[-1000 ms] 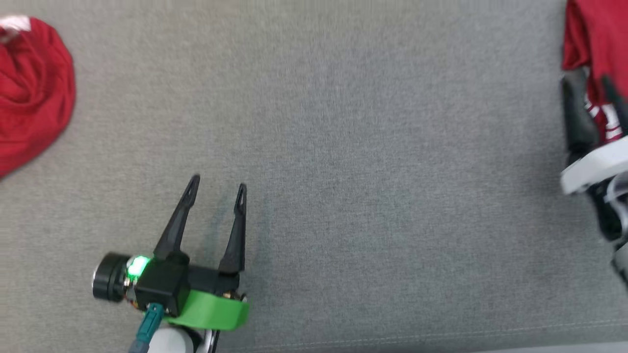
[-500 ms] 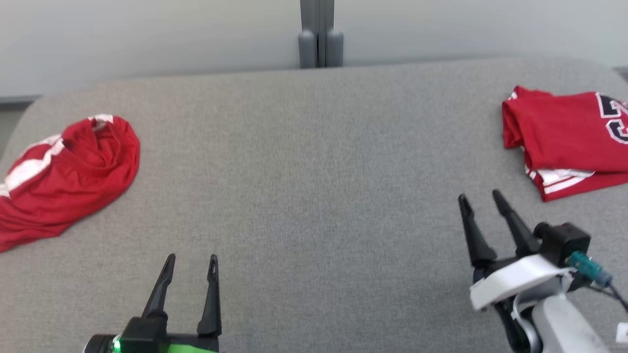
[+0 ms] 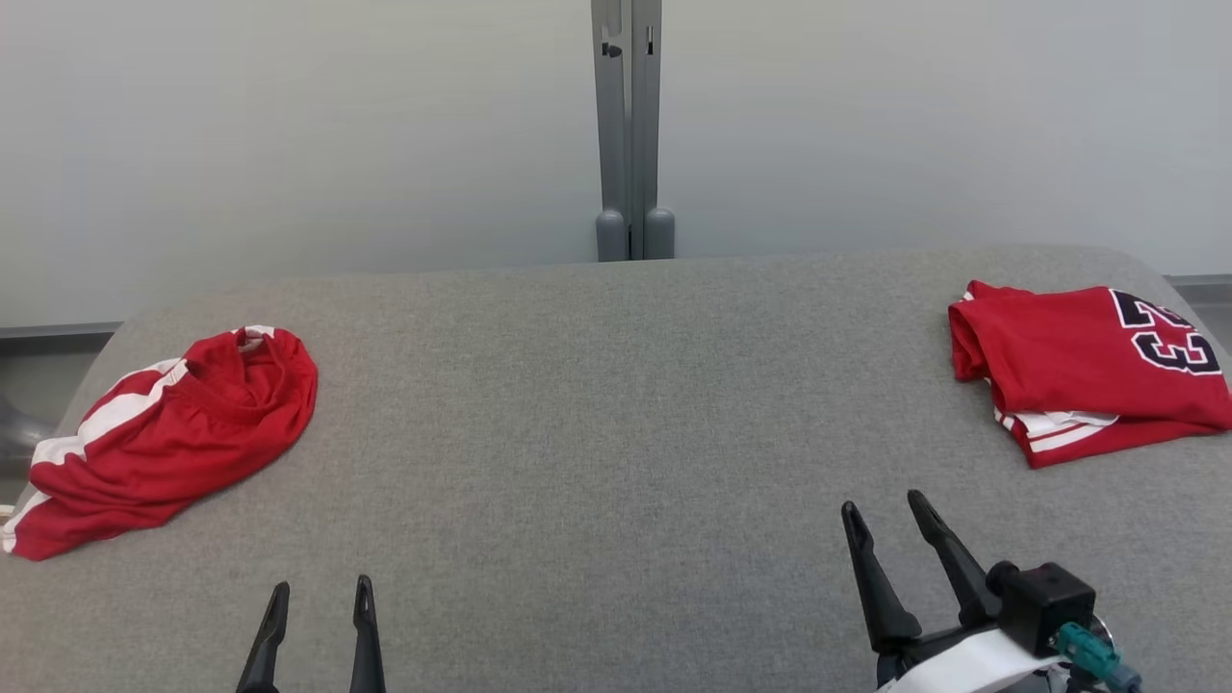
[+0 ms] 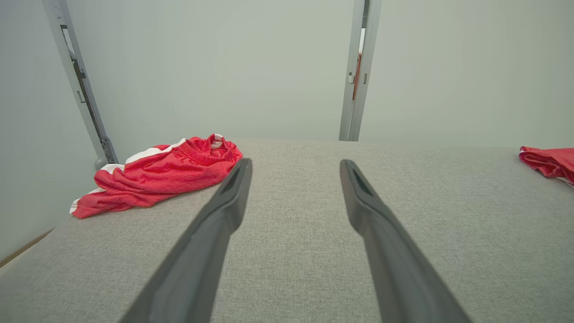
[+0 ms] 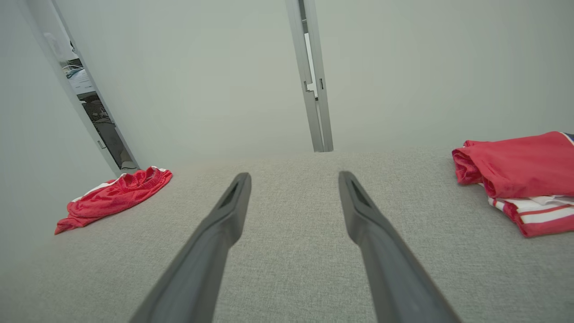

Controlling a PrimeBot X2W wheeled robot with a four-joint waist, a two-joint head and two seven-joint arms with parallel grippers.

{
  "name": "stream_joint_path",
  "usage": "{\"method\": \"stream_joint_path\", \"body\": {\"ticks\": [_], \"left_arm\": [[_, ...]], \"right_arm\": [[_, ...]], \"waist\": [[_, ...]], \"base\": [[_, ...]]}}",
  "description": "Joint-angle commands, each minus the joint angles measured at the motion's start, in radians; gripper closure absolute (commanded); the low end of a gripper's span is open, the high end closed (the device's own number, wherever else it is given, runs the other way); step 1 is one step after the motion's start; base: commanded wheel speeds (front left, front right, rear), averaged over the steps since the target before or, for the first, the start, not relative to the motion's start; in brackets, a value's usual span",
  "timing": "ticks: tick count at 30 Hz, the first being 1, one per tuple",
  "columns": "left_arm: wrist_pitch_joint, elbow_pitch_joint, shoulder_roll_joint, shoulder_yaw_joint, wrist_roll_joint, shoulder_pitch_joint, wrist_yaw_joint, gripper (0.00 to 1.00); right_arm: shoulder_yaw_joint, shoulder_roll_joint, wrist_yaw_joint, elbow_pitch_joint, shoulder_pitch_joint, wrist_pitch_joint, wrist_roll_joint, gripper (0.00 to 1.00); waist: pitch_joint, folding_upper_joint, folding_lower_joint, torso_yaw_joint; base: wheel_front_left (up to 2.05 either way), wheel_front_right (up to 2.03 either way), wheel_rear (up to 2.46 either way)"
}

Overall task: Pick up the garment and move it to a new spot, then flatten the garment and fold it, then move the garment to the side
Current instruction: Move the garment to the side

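Note:
A crumpled red garment (image 3: 164, 433) with white stripes lies in a heap at the left end of the grey cloth-covered table (image 3: 616, 433); it also shows as the red heap (image 4: 157, 175) and, far left, the same garment (image 5: 114, 195). A folded red garment (image 3: 1078, 366) with a dark number lies at the right end, seen closer as the folded stack (image 5: 520, 179). My left gripper (image 3: 321, 583) hovers open and empty at the front left, its jaws (image 4: 296, 162) wide apart. My right gripper (image 3: 881, 500) is open and empty at the front right (image 5: 293, 175), short of the folded garment.
A grey vertical post (image 3: 630, 135) stands against the pale wall behind the table's far edge. The table's rounded left edge (image 3: 87, 375) lies just beyond the crumpled garment. Bare grey cloth spans the middle between the two garments.
The head camera has tilted up, so the whole picture has shifted down. My right gripper, which stood at the folded garment's edge, has drawn back from it. Both grippers stay open.

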Motion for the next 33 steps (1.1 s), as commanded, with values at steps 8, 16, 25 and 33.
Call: {"method": "stream_joint_path", "body": {"ticks": [8, 16, 25, 33], "left_arm": [[0.000, -0.018, 0.000, 0.016, 0.000, 0.031, -0.017, 0.00], [0.000, -0.034, 0.000, 0.003, 0.017, 0.029, -0.035, 0.00], [0.000, -0.035, 0.000, -0.006, 0.018, 0.014, -0.040, 0.00], [0.000, -0.031, 0.000, -0.013, 0.018, -0.002, -0.033, 0.00]], "right_arm": [[-0.032, 0.012, -0.001, -0.053, 0.062, -0.003, -0.052, 0.00], [-0.063, 0.020, -0.001, -0.062, 0.068, -0.003, -0.062, 0.00], [-0.086, 0.026, -0.001, -0.064, 0.066, -0.003, -0.067, 0.00], [-0.094, 0.027, -0.001, -0.058, 0.070, -0.003, -0.069, 0.00]], "waist": [[-0.017, 0.0000, 0.0001, -0.015], [-0.006, 0.0000, 0.0001, -0.027], [0.008, 0.0000, 0.0001, -0.026], [0.012, 0.0000, 0.0001, -0.015]], "base": [[0.00, 0.00, 0.00], [0.00, 0.00, 0.00], [0.00, 0.00, 0.00], [0.00, 0.00, 0.00]]}}
